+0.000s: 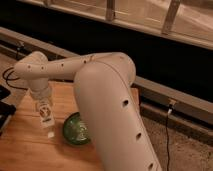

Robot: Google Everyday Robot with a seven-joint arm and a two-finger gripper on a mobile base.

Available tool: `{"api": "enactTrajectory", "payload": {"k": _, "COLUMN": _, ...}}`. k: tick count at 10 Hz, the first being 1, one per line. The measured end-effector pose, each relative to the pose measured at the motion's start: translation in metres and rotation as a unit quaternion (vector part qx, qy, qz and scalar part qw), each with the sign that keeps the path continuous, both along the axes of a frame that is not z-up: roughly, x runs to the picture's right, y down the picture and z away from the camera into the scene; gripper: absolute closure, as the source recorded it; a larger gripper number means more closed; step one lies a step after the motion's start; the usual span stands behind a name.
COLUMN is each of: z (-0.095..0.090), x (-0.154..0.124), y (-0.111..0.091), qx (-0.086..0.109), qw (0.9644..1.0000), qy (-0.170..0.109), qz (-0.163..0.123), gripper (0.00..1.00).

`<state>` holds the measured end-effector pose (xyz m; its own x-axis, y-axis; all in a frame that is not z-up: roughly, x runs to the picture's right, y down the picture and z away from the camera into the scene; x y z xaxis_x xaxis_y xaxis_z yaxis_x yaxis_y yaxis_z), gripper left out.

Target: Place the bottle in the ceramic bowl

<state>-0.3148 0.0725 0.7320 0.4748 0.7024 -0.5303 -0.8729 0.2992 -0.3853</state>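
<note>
- The gripper (pixel 44 110) is seen over the left part of the wooden table (pixel 22 147), pointed down and clamped on the bottle's top.
- The bottle (pixel 48 125) is held upright, narrow end down, just left of the bowl (pixel 73 131).
- The bowl's right side is hidden by the arm (pixel 107 100).

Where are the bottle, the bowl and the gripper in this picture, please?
bottle (pixel 50 133), camera view, its lower white end.
bowl (pixel 73 131), camera view, its bare green inside.
gripper (pixel 46 120), camera view, its tip, just above the bottle's end, left of the bowl.
</note>
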Motion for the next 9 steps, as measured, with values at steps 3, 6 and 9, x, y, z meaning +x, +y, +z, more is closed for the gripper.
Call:
{"api": "enactTrajectory", "payload": {"k": 3, "z": -0.015, "x": 0.117, "y": -0.035, "qx": 0.043, "qw": 0.9939, "qy": -0.034, "qz": 0.096, "gripper": 1.0}}
{"api": "enactTrajectory", "payload": {"k": 6, "z": 0.017, "x": 0.143, "y": -0.001, "qx": 0.016, "qw": 0.9909, "qy": -0.037, "qz": 0.128, "gripper": 1.0}}
{"api": "enactTrajectory", "payload": {"k": 9, "z": 0.053, "x": 0.141, "y": 0.035, "qx": -0.021, "qw": 0.9895, "qy": -0.047, "qz": 0.135, "gripper": 0.97}}
